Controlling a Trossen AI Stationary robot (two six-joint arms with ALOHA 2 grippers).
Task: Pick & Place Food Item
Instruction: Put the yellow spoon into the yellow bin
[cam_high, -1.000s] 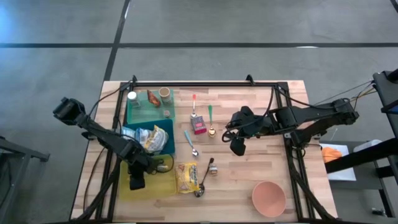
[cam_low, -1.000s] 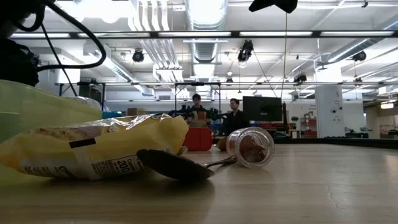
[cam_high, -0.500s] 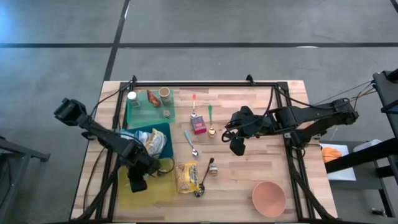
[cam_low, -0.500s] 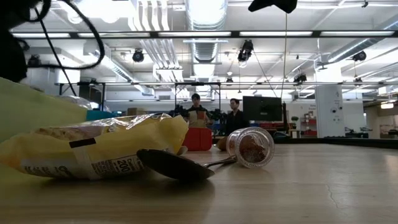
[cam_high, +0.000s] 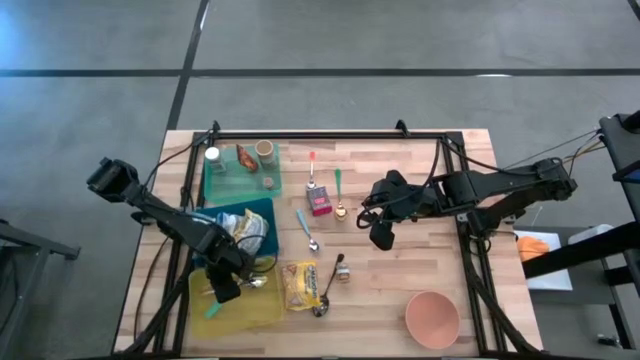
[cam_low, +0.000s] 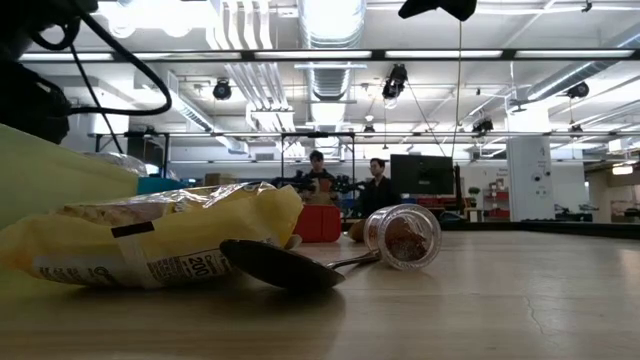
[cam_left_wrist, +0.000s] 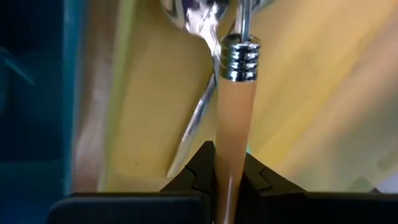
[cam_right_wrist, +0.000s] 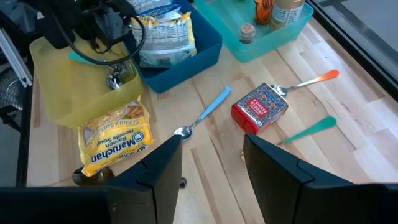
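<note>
The left pincer (cam_left_wrist: 227, 180) pinches a spoon's peach handle (cam_left_wrist: 233, 124) over the yellow bin (cam_high: 235, 305). The ramen packet (cam_high: 300, 284) lies beside it on the counter (cam_high: 400, 200): light, crinkly, brittle inside; best gripped across an edge. The right pincer (cam_right_wrist: 211, 162) hangs half spread

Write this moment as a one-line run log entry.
left gripper: shut on tan-handled spoon, over yellow bin | right gripper: open, empty, hovering mid-table

The left gripper (cam_high: 226, 290) has barely moved in the high view, staying over the yellow plastic bin (cam_high: 236, 309).
</note>
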